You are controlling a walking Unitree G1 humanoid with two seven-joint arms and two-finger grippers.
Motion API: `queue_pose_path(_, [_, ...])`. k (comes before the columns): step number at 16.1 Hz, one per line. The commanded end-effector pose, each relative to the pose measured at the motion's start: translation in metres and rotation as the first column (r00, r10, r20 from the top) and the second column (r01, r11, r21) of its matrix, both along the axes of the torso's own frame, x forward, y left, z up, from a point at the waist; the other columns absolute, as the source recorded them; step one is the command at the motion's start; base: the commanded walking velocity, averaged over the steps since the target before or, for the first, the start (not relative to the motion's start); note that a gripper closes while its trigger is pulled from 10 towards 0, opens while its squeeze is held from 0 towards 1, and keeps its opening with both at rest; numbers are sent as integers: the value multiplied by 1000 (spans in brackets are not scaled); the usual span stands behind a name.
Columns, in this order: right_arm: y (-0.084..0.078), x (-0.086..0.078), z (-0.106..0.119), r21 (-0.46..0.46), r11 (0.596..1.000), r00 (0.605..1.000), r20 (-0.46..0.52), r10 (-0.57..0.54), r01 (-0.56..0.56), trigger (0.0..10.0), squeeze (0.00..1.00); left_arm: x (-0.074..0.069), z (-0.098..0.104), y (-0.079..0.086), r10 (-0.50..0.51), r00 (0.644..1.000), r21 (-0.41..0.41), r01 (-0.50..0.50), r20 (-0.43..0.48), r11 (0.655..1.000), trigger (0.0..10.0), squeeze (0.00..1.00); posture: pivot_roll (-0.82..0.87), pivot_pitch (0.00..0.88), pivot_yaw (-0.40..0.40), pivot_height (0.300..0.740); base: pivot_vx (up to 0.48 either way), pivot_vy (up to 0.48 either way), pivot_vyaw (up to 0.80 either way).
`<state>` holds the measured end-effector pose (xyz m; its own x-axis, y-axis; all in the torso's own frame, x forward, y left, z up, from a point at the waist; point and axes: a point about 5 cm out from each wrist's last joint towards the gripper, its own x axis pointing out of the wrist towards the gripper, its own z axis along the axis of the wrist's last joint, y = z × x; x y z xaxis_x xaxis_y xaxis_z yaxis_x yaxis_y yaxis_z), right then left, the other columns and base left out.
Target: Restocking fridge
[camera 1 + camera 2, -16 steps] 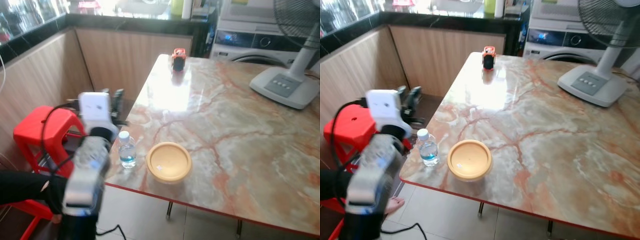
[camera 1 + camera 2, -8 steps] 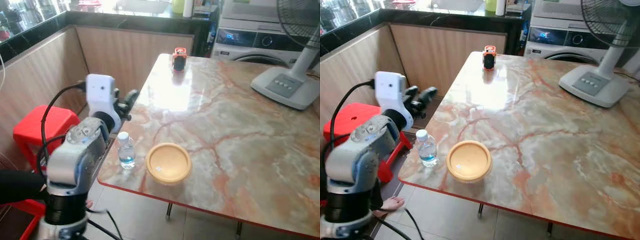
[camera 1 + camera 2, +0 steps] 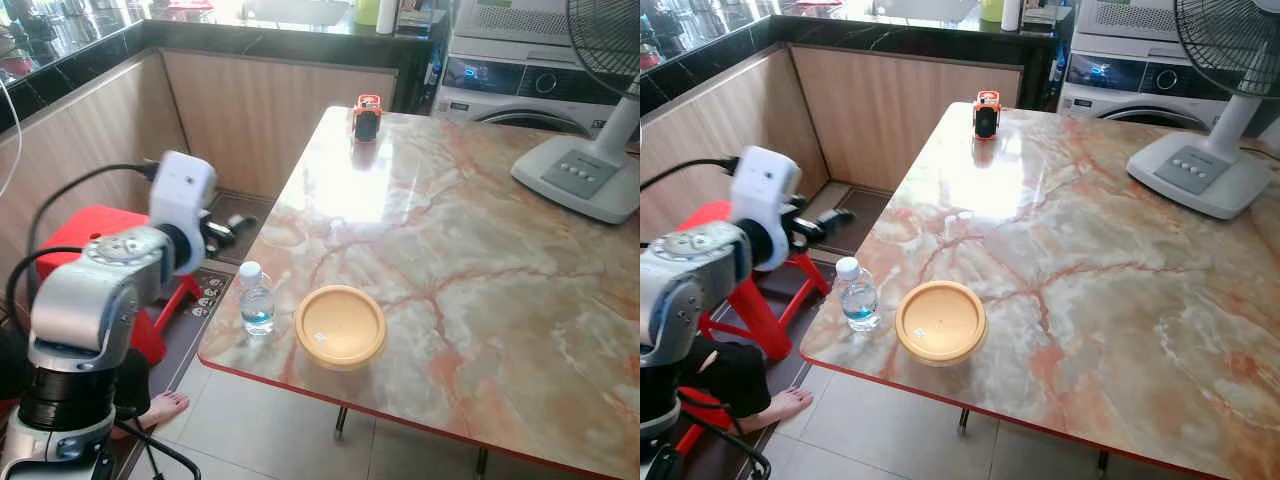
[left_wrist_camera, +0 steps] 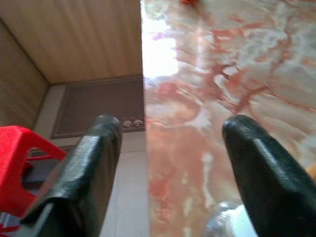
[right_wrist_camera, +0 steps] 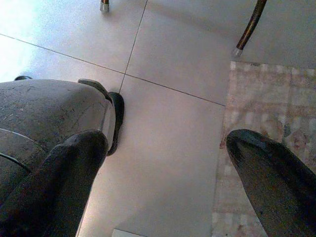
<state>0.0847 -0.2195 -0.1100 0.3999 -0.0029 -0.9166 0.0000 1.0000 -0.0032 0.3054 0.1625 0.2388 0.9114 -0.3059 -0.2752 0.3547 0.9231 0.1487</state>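
The left gripper (image 3: 830,218) is held raised off the left edge of the marble table (image 3: 470,260), above the floor, with its two black fingers (image 4: 94,148) spread apart and nothing held between them. Behind and below it a red stool (image 3: 90,235) is seen, and a person's bare foot (image 3: 165,407) rests on the tiles near the robot's base.

The small water bottle (image 3: 256,300) stands on the table's near left corner, just to the right of and slightly below the left gripper, apart from it; in the left wrist view its white cap (image 4: 234,222) is seen close under one finger. The bottle is upright, its long axis vertical and its cap pointing up, and a little water is seen in its lower part.

Just beside the bottle, to its right, a round yellow lidded container (image 3: 340,325) sits on the table; its contents are hidden by the lid. A small orange and black object (image 3: 367,115) rests at the table's far edge. A white fan base (image 3: 585,180) stands at the far right.

The right gripper (image 5: 168,168) hangs over the tiled floor, fingers spread, empty.
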Motion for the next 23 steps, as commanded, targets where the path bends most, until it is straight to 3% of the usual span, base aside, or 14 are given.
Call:
queue_pose_path(1, [1,-2,-1,6,1000,1000,-7,-10,10,10000,0,-1,7,-6,-47,999,2,47,14,999,10000,1000,-14,0,-14,740,0,0,0])
queue_pose_path(5, [1,-2,-1,3,1000,1000,-7,-17,17,10000,0,5,15,-9,-63,998,-46,65,27,997,10000,1000,-22,0,-8,740,0,0,0])
queue_pose_path(10, [1,-3,-1,0,1000,1000,-8,4,-4,10000,0,9,-1,-22,-170,984,-52,168,-46,984,10000,1000,-29,0,-1,740,0,0,0])
queue_pose_path(11, [1,-3,-1,-2,1000,1000,-10,10,-10,10000,0,9,-3,-25,-182,982,-52,180,-50,982,10000,0,-33,0,-2,740,0,0,0])
queue_pose_path(13, [1,-4,-1,-5,1000,1000,-14,28,-28,10000,0,12,-7,-32,-193,979,-79,188,-61,979,10000,0,-40,0,0,740,0,0,0])
queue_pose_path(16, [1,-4,-1,-5,1000,999,-15,30,-30,10000,0,6,-11,-43,-292,951,-83,285,-103,955,10000,0,-36,0,3,740,0,0,0])
queue_pose_path(23, [3,-5,-2,-2,1000,1000,-16,26,-26,10000,0,-1,-3,-44,-295,949,-28,294,-112,955,10000,0,-24,0,20,740,0,0,0])
